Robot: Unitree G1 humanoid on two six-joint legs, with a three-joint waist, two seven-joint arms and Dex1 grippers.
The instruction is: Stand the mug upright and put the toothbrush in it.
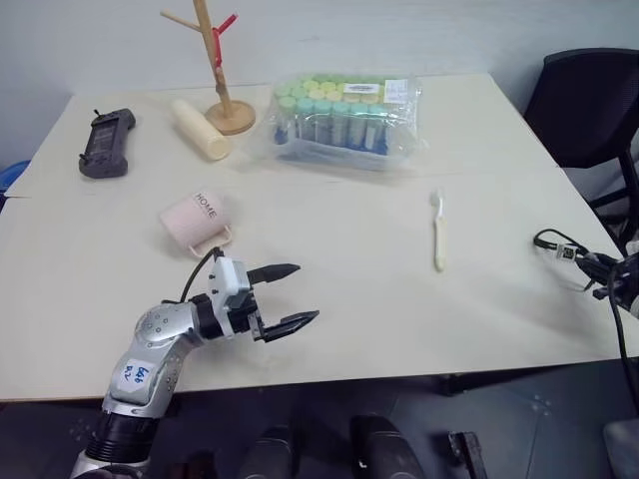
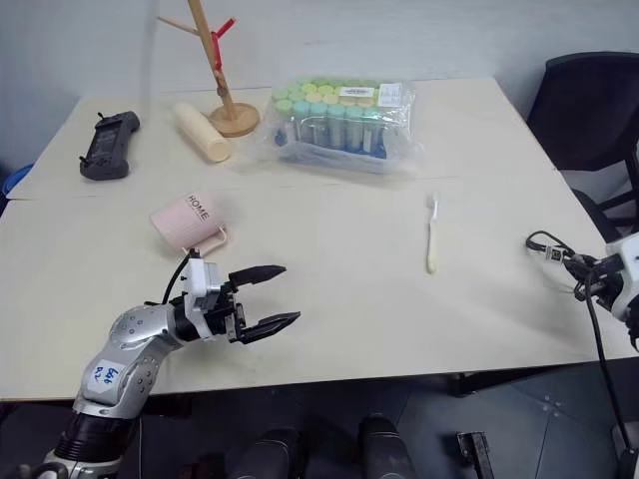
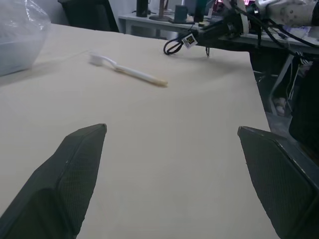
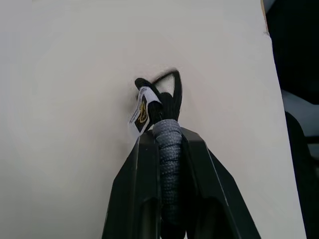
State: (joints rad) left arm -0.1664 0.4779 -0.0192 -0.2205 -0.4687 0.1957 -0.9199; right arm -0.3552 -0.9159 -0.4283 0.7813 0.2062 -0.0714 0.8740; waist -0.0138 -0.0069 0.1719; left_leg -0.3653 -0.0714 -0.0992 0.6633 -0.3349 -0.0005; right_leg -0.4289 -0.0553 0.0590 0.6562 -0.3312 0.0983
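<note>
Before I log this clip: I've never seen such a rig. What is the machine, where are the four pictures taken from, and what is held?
It is a two-armed humanoid robot. Two pictures look down from its head, two from its wrists. On the cream table lie a pale pink "HOME" mug on its side, a cream-white toothbrush and a bag of capped tubes. The left pincer is open and empty; the right pincer is shut on a black looped cable.

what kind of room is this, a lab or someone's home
Probably a lab or office workspace rather than a home: a plain cream table with a bagged rack of capped sample tubes, a handheld controller, and a black office chair beside it.
</note>
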